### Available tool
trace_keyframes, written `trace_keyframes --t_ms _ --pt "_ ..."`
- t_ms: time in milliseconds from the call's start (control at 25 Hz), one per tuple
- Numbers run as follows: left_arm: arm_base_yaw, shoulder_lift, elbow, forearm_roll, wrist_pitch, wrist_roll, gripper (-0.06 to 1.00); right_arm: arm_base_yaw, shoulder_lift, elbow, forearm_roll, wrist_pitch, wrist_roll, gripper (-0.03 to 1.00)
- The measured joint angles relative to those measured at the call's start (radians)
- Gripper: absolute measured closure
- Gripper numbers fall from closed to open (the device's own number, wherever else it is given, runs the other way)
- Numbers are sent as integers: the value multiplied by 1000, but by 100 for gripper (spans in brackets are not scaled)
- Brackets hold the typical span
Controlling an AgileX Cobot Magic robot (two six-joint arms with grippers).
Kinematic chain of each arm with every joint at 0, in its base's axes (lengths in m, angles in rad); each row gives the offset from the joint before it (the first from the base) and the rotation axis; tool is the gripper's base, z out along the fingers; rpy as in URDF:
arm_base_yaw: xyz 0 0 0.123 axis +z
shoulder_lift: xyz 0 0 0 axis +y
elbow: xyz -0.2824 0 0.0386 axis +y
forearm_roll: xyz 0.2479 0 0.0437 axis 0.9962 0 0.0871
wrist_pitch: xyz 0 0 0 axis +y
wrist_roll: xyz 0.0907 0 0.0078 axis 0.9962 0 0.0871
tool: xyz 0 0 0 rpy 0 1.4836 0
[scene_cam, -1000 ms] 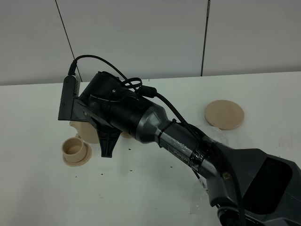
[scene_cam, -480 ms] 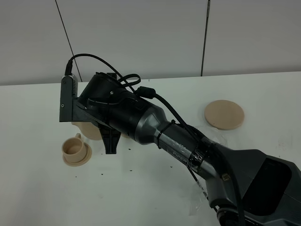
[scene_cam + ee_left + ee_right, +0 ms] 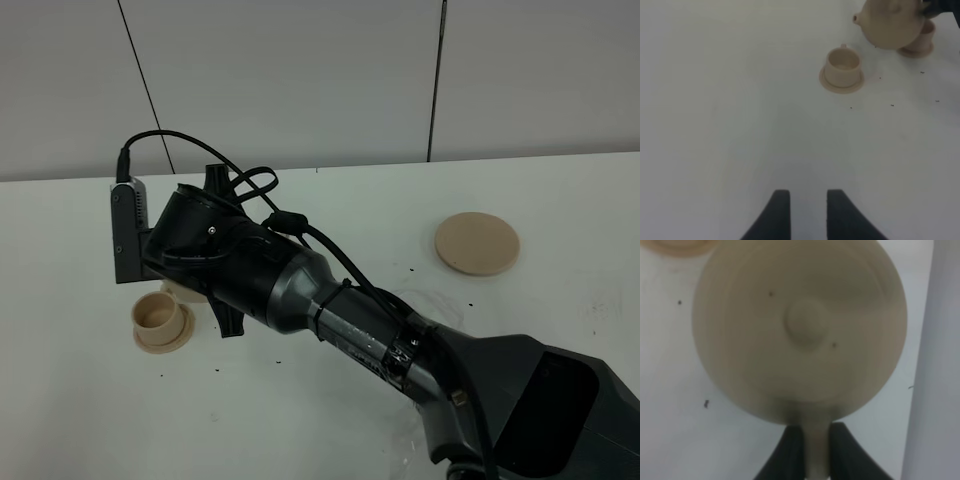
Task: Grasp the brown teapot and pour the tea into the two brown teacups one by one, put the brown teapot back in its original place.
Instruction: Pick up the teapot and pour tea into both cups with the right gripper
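Pinching the loop handle of the squat, smooth tan clay teapot [image 3: 800,330], right gripper [image 3: 815,437] holds it raised by the farther cylindrical tan cup [image 3: 926,36], near the white table's [image 3: 560,200] back edge. Left gripper [image 3: 808,200] slightly spread, empty.

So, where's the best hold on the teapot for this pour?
The loop handle, from the side opposite the spout, as the right claw has it. It is thin enough to pinch, while the teapot body looks too wide and round.
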Motion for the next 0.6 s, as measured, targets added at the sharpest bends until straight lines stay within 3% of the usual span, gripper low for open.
trace_keyframes --t_ms 600 --pt "0 0 0 0 0 0 70 8 12 0 -53 -19 -18 87"
